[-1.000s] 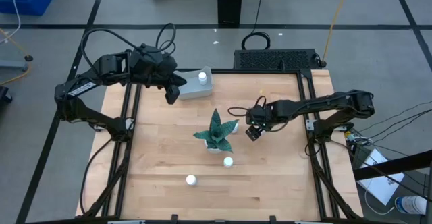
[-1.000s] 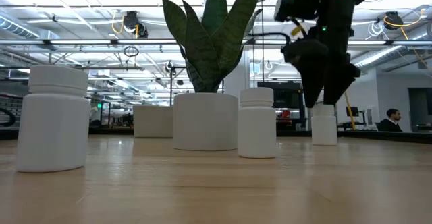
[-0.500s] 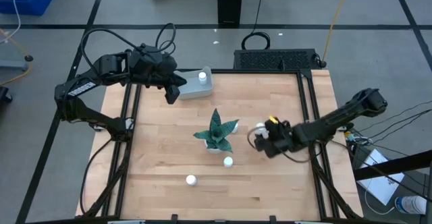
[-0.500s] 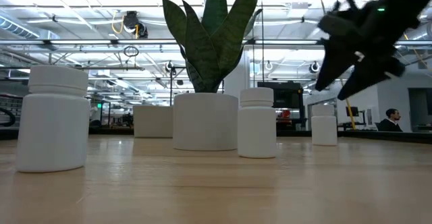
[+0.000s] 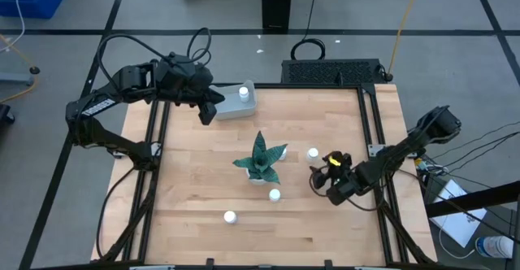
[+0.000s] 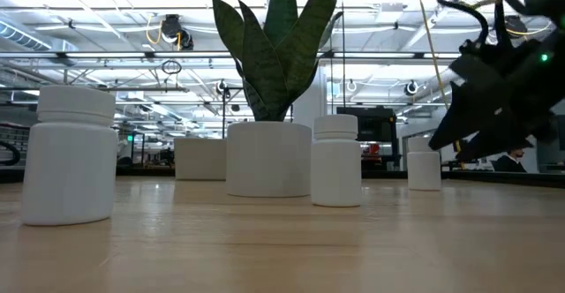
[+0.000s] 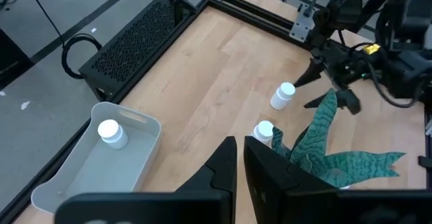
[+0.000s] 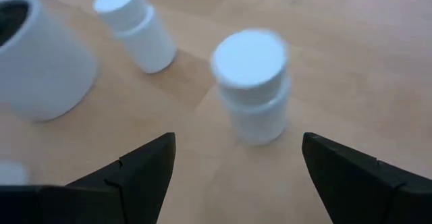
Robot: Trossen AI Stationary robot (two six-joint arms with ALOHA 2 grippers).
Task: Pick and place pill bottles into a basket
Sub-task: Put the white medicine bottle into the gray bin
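From above, the right gripper (image 5: 331,190) sits low over the right side of the worktop (image 5: 203,197), spread and holding nothing. The nearest pill bottle (image 5: 313,153) stands upright just beyond it, toward the back of the worktop and slightly toward the plant (image 5: 262,161). Two more bottles stand in front of the plant, one just beside its pot (image 5: 275,194) and one nearer the front edge (image 5: 230,217). The left gripper (image 5: 208,107) waits beside the basket (image 5: 231,110) at the back left, pressed together. The basket holds one bottle (image 5: 243,93).

At worktop level, the right gripper (image 6: 459,138) hangs at the right with a bottle (image 6: 425,169) behind it, upright, its long axis vertical.

The left wrist view shows the left gripper (image 7: 235,158) closed on nothing, and the basket (image 7: 74,173) with a single bottle (image 7: 112,133) standing in one corner. Two bottles stand near the plant's leaves.

The right wrist view shows the gripper (image 8: 239,166) wide apart, with the target bottle (image 8: 252,82) straight ahead between the lines of the two fingers but not yet between them. A second bottle (image 8: 136,27) lies farther off beside the white pot (image 8: 37,62). The right arm is judged the nearer; it needs to advance forward before closing.
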